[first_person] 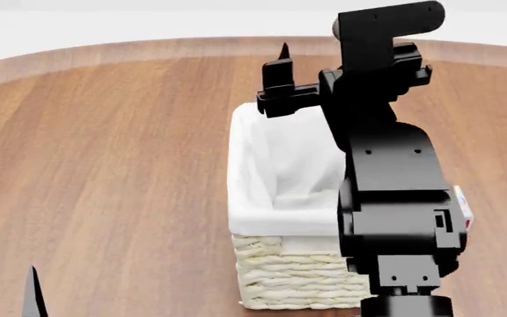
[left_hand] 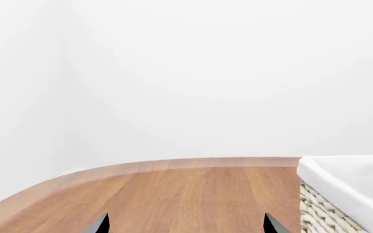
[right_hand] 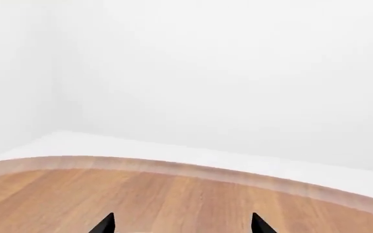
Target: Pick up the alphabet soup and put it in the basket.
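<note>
The alphabet soup shows in no view. The basket (first_person: 289,191), cream wicker with a white cloth lining, stands in the middle of the wooden table; only lining shows inside it. My right gripper (right_hand: 183,224) hovers over the basket's far right corner, open, with only table wood showing between its fingertips. In the head view one of its black fingertips (first_person: 282,50) points up above the far rim. My left gripper (left_hand: 186,225) is open too and holds nothing, low at the near left. The basket (left_hand: 342,194) lies just to its side.
The round wooden table (first_person: 113,145) has a curved far edge against a white wall. My black right arm (first_person: 395,191) covers the basket's right side. A small white and red object (first_person: 462,206) peeks out behind that arm.
</note>
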You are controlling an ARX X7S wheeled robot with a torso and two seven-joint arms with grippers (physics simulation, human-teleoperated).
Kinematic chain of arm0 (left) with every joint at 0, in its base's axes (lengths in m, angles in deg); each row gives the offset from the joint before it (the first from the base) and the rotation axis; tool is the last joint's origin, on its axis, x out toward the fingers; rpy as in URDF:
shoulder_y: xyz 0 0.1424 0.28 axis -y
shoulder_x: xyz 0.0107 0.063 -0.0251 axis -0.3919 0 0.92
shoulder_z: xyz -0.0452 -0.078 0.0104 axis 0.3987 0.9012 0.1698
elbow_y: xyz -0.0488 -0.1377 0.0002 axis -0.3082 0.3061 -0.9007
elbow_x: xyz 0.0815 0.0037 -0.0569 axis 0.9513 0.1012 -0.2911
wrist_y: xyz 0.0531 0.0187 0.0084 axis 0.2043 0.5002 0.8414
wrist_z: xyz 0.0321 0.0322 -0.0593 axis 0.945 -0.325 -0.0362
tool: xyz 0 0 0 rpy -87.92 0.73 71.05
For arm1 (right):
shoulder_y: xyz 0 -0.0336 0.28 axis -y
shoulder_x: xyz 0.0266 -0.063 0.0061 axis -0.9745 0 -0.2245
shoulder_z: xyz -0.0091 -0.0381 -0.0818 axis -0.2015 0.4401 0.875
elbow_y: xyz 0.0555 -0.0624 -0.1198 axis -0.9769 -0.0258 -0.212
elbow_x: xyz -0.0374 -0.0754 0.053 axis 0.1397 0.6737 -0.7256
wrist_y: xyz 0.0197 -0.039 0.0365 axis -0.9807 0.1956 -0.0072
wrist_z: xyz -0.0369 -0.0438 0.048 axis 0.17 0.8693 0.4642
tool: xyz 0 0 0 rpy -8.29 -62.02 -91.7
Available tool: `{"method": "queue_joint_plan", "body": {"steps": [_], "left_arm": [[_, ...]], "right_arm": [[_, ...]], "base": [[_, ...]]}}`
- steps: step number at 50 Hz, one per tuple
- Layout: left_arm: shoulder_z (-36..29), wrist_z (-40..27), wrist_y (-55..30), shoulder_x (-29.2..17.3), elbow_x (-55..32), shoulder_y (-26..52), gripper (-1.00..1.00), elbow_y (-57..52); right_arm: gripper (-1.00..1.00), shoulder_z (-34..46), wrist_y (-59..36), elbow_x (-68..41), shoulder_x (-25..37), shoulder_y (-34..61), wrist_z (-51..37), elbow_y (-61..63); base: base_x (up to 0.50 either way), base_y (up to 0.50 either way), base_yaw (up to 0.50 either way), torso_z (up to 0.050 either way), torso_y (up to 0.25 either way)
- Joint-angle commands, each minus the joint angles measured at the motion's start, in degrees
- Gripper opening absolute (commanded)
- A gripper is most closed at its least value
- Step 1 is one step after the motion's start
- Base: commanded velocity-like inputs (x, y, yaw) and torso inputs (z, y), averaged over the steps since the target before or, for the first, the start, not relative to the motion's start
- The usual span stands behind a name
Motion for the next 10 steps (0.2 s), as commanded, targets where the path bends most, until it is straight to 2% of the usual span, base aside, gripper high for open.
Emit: {"method": "queue_joint_plan", "body": {"steps": [1, 10], "left_arm": [[-0.2, -0.1, 0.1, -0.2, -0.1, -0.1, 1.0, -0.1], [-0.2, -0.3, 0.1, -0.3, -0.1, -0.2, 1.0, -0.4]], "right_arm": [[1.0, -0.8, -12.6, -2.1, 2.7, -10.8, -0.5, 32.4], [1.0, -2.6, -15.1, -3.5, 4.3, -16.4, -1.4, 44.2]], "base": [[0.0, 0.0, 0.0, 0.0, 0.0], [0.0, 0.0, 0.0, 0.0, 0.0]]}}
